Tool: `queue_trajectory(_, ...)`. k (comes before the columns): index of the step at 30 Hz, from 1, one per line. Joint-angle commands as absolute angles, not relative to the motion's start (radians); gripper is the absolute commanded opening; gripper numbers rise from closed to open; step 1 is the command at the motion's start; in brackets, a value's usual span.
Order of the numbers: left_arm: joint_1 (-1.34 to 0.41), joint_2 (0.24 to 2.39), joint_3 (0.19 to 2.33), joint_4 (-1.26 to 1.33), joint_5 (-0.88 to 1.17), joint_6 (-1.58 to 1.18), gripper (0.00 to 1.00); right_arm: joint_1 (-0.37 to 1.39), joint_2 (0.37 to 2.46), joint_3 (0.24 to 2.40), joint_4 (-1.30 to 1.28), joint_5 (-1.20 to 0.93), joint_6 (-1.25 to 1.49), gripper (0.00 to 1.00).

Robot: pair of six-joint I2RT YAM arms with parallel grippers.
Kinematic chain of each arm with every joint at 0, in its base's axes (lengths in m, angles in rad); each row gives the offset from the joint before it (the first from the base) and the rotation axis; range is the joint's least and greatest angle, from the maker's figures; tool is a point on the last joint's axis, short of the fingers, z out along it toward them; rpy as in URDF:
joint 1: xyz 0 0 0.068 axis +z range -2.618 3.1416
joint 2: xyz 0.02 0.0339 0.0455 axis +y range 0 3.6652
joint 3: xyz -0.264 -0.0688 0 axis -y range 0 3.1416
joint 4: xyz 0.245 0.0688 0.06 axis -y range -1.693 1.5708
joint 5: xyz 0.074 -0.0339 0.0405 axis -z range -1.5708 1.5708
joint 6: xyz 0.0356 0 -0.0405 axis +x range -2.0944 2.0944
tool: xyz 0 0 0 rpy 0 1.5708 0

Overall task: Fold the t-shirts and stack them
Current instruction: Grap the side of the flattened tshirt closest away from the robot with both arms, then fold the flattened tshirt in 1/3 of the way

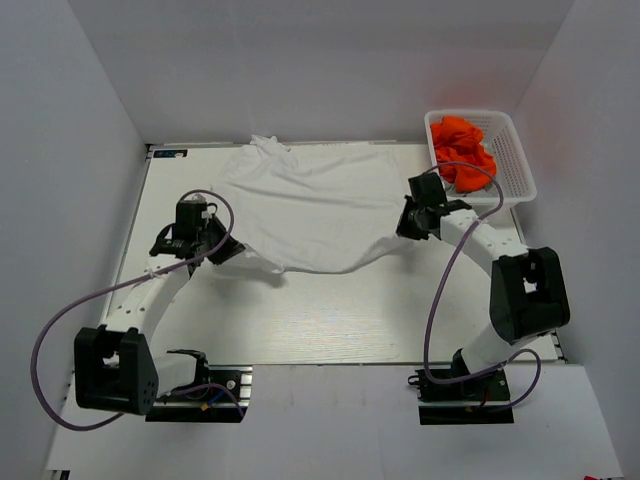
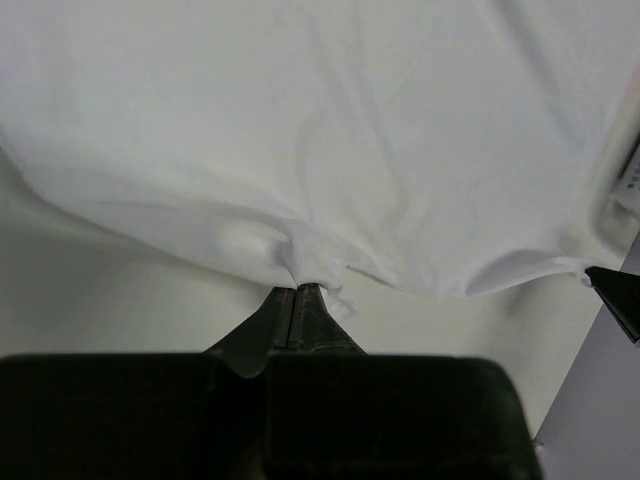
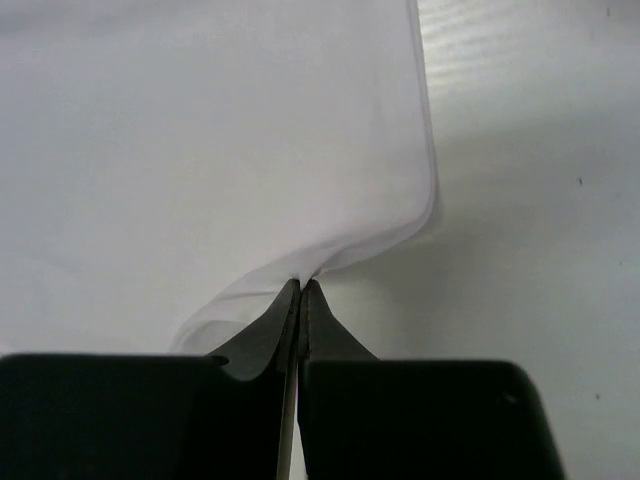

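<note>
Here the white t-shirt [image 1: 310,205] lies spread over the far half of the desk [image 1: 330,320], its near edge lifted where the left end effector [image 2: 297,290] and the right end effector [image 3: 301,283] each clamp tight on a corner of cloth.

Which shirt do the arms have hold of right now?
The white t-shirt, with both jaws shut on its near edge; the orange t-shirts lie bunched in the basket.

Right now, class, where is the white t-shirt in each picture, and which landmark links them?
Top view: white t-shirt spread over the far middle of the table.
Left wrist: t-shirt fills the top, hem pinched by the left gripper.
Right wrist: t-shirt fills the upper left, corner pinched by the right gripper.
Landmark: the near hem held between both grippers.
</note>
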State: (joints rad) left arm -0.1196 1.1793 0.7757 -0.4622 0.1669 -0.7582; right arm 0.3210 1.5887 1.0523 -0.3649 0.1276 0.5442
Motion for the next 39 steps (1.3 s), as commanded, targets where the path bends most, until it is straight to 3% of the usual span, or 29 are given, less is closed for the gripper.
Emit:
queue_trajectory(1,-0.112,1.248,0.882,-0.385,0.135,-0.747,0.0,0.311,1.646,1.152,-0.422,0.112,0.535,0.0)
queue_trajectory(10,-0.103,1.471,1.144,-0.448,-0.073,-0.77,0.0,0.265,1.788,1.391,-0.446,0.098,0.54,0.0)
queue_trajectory(25,-0.094,1.741,1.353,-0.304,-0.094,-0.658,0.0,0.216,1.945,1.54,-0.402,0.068,0.538,0.0)
queue_trajectory(30,-0.094,1.873,1.488,-0.348,-0.199,-0.658,0.0,0.213,2.023,1.615,-0.408,0.092,0.555,0.0)
queue_trajectory(33,-0.083,1.968,1.597,-0.359,-0.209,-0.629,0.24,0.213,2.055,1.675,-0.396,0.107,0.546,0.1)
queue_trajectory(34,-0.083,1.994,1.633,-0.379,-0.209,-0.614,0.74,0.213,2.068,1.686,-0.397,0.103,0.542,0.14)
queue_trajectory(35,-0.083,2.023,1.74,-0.418,-0.209,-0.614,1.0,0.213,2.069,1.695,-0.4,0.088,0.529,0.2)
queue_trajectory(36,-0.072,2.089,1.806,-0.522,-0.196,-0.6,1.0,0.218,2.069,1.712,-0.409,0.084,0.525,0.4)
queue_trajectory(37,-0.072,2.121,1.947,-0.596,-0.187,-0.582,1.0,0.219,2.048,1.709,-0.407,0.084,0.523,0.49)
queue_trajectory(39,-0.072,2.157,2.028,-0.716,-0.228,-0.581,1.0,0.227,2.019,1.659,-0.376,0.094,0.508,0.72)
